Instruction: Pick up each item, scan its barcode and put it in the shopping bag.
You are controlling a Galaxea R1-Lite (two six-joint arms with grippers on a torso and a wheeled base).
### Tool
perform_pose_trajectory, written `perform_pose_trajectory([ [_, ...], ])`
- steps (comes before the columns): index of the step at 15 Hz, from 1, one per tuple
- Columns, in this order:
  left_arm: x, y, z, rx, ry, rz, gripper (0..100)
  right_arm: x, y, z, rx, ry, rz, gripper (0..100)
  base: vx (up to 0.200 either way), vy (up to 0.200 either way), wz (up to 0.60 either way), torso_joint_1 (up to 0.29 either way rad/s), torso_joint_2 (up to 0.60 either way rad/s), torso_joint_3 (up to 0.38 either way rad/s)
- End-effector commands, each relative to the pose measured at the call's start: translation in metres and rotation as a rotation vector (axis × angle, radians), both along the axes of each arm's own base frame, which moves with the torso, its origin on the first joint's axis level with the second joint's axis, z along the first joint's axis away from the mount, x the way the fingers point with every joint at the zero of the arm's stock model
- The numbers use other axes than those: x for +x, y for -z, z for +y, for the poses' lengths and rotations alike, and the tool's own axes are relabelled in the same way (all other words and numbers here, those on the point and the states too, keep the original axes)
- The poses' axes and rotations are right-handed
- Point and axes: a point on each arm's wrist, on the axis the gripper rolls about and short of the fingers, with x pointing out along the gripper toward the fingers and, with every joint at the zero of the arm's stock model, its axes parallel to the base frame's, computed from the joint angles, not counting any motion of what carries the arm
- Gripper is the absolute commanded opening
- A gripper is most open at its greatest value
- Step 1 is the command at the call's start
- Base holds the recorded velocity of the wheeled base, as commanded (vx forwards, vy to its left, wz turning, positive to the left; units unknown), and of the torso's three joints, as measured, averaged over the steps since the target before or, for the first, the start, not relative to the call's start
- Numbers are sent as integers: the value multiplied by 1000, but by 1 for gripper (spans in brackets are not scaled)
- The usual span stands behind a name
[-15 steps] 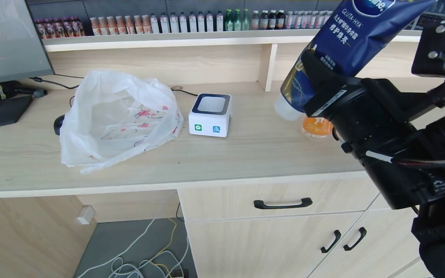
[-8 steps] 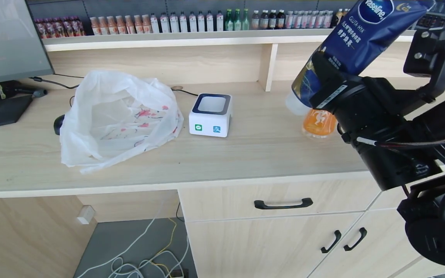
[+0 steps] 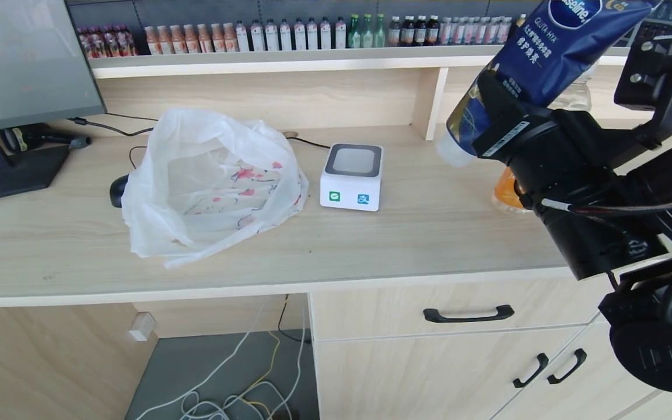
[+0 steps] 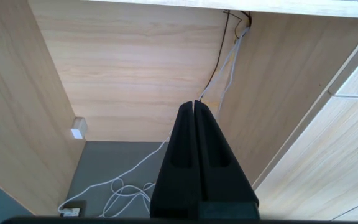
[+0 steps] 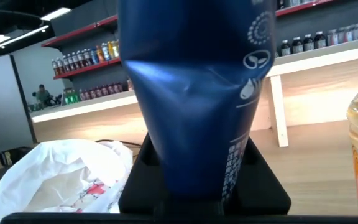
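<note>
Holding 1 blue tube [image 3: 540, 52] cap-end down, right gripper [image 3: 490, 114] clamps it raised above the counter's [image 3: 400, 233] right side. Left gripper [image 4: 195, 107]: fingers pressed together, empty, below counter level. 1 shopping bag [image 3: 213, 175], open, beside 1 scanner [image 3: 352, 177]. 1 orange bottle [image 3: 505, 189], seemingly upright, behind the right arm.

Here we are at a shop checkout — a pale wooden worktop [image 3: 400, 239] with a small white scanner box [image 3: 352, 177] on it, a thin plastic shopping bag [image 3: 213, 181] open just beside that, and a till screen [image 3: 21, 58] at the left end. Behind runs a long shelf [image 3: 289, 58] lined with drink bottles [image 3: 312, 35] — and farther back, more stocked shelves [image 5: 86, 62].
</note>
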Motion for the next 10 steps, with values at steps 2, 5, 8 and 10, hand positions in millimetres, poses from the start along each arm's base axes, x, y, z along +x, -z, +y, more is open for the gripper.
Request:
perform_pose_trajectory([
  [2,0,0,0,-1,0,1,0,1,0,1,0,0,2,0,0,200,0,2,5,-2],
  [5,0,0,0,4,0,-1,0,4,3,3,-5,0,8,0,0,0,0,0,0,0],
  [8,0,0,0,4,0,-1,0,11,-3,10,12,-3,-14,0,0,0,0,0,0,0],
  [10,0,0,0,4,0,-1,0,15,-5,13,17,-2,-23,0,0,0,0,0,0,0],
])
